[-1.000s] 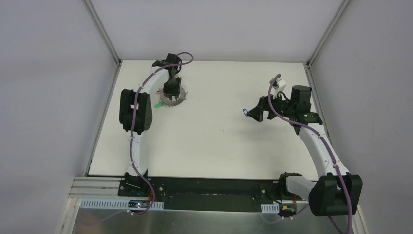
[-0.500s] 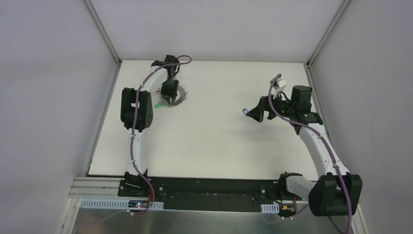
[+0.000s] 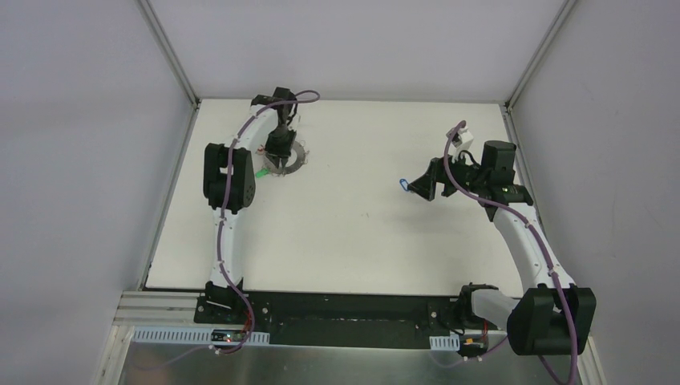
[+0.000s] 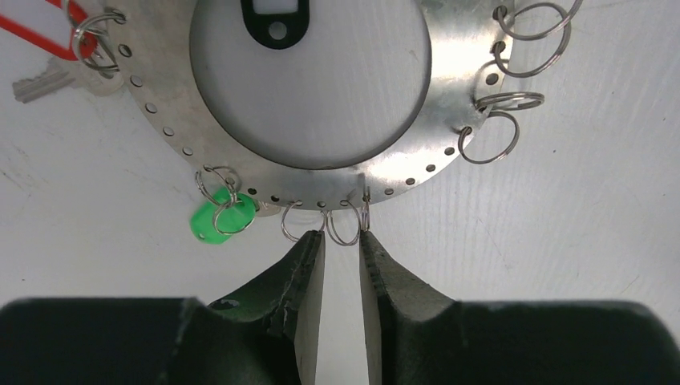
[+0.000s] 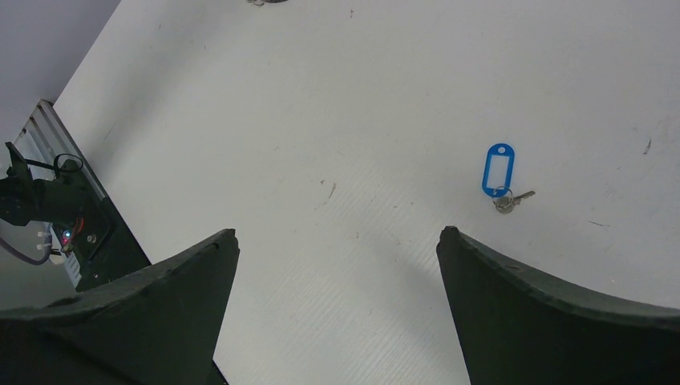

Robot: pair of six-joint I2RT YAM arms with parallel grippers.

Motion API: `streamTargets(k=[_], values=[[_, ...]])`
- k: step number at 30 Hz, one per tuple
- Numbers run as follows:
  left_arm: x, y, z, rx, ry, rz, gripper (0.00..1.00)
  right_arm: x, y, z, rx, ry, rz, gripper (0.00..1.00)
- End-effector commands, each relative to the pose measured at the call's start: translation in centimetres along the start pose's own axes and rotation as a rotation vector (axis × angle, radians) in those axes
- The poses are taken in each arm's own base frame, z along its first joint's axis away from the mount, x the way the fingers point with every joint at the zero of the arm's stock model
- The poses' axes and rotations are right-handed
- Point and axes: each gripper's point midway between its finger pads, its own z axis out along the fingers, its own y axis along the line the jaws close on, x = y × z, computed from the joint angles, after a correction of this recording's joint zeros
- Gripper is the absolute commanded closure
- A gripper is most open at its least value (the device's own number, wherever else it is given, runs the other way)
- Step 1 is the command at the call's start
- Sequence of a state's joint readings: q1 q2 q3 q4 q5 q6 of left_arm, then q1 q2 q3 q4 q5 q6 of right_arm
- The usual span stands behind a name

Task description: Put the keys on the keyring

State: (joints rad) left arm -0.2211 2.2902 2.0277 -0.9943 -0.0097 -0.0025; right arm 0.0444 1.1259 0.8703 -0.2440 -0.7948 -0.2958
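Broadly, the bench (image 3: pixel 345 241) offers nothing to brace against. It is a smooth white sheet, and the keyring (image 4: pixel 449 96) lies flat and loose on it near the far left corner. A push from above or from the side could therefore skate the whole disc away instead of working one loop.

The left claw (image 4: pixel 342 241) is down at the disc's near rim, jaws drawn narrow with a slim gap showing. Its tips are right against the small loops (image 4: pixel 345 226) there. I cannot tell whether a loop is actually pinched. The tips are much thicker than the wire, so they may catch two neighbouring loops at once, or flick one aside and shift the disc.

The right claw (image 5: pixel 337 234) hangs wide above the blue-tagged key (image 5: pixel 499 172), which lies alone toward the right edge, well apart from the ring. That key is thin and flat to the surface. A closing grab risks sliding off the plastic tag, or nudging the key sideways and leaving nothing between the jaws.

A red-tagged key (image 4: pixel 40 80) and a green tag (image 4: pixel 207 224) hang from rim loops, and a black tag (image 4: pixel 277 24) sits inside the centre hole. Dragging the disc could tangle or trap these.
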Motion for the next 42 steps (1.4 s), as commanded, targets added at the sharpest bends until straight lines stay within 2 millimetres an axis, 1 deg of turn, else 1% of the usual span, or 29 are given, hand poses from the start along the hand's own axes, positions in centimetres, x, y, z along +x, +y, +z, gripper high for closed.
streamTargets(k=[1,3,6,11,17,25,29,33,42], values=[[0.3,-0.3,-0.7,0.01,0.022,0.101,0.77,-0.8,0.7,-0.4,-0.028,-0.026,-0.011,0.02],[0.4,-0.4,-0.6,0.021,-0.006,0.115,0.79,-0.8,0.6,-0.5,-0.027,-0.028,-0.01,0.02],[0.4,-0.8,-0.5,0.036,-0.058,0.136,0.78,-0.8,0.6,-0.5,-0.026,-0.027,-0.01,0.02],[1.1,-1.1,-0.6,0.048,-0.07,0.156,0.76,-0.7,0.5,-0.4,-0.028,-0.025,-0.006,0.02],[2.4,-1.6,-0.7,0.07,-0.063,0.156,0.74,-0.8,0.4,-0.6,-0.027,-0.032,0.001,0.02],[4.8,-3.3,-1.0,0.106,-0.028,0.199,0.76,-0.9,0.4,-0.7,-0.03,-0.035,0.006,0.02],[5.0,-3.0,-0.9,0.079,-0.071,0.222,0.76,-0.9,0.4,-0.7,-0.032,-0.037,0.008,0.02],[5.7,-3.4,-0.9,0.091,-0.051,0.231,0.76,-0.9,0.4,-0.8,-0.034,-0.039,0.01,0.02],[8.5,-5.6,-1.3,0.12,-0.023,0.308,0.82,-0.9,0.4,-0.8,-0.036,-0.042,0.013,0.02]])
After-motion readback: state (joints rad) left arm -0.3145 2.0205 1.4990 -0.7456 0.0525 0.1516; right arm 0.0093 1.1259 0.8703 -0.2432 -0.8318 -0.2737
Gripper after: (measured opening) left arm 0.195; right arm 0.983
